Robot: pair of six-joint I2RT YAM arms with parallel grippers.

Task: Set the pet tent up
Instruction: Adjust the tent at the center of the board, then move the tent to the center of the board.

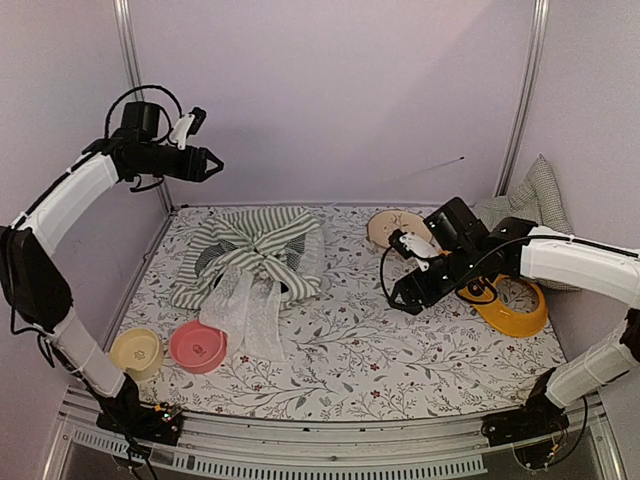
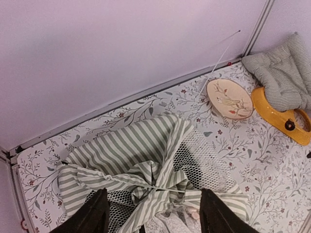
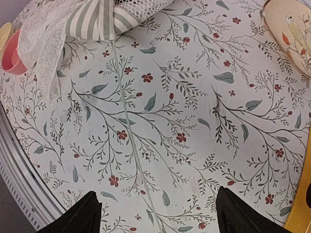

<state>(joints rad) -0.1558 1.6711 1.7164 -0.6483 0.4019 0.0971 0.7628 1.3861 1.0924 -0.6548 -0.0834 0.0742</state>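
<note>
The pet tent (image 1: pixel 255 250) lies collapsed on the floral mat, left of centre, a heap of green-and-white stripes with black mesh showing (image 2: pixel 189 158). Its white lace curtain (image 1: pixel 245 305) spills toward the front. My left gripper (image 1: pixel 213 165) hangs high above the tent's back left. In the left wrist view it (image 2: pixel 155 213) stands open with nothing between the fingers. My right gripper (image 1: pixel 405 297) is low over the mat, right of the tent. It (image 3: pixel 163 213) is open too, and a thin white pole (image 3: pixel 131 141) lies on the mat below it. Another thin pole (image 2: pixel 218 60) slants up the back wall.
A pink bowl (image 1: pixel 197 346) and a pale yellow bowl (image 1: pixel 137 352) sit at the front left. A beige plate (image 1: pixel 395 228), an orange-yellow curved piece (image 1: pixel 515 305) and a checked cushion (image 1: pixel 530 205) are at the back right. Walls close in the back and sides.
</note>
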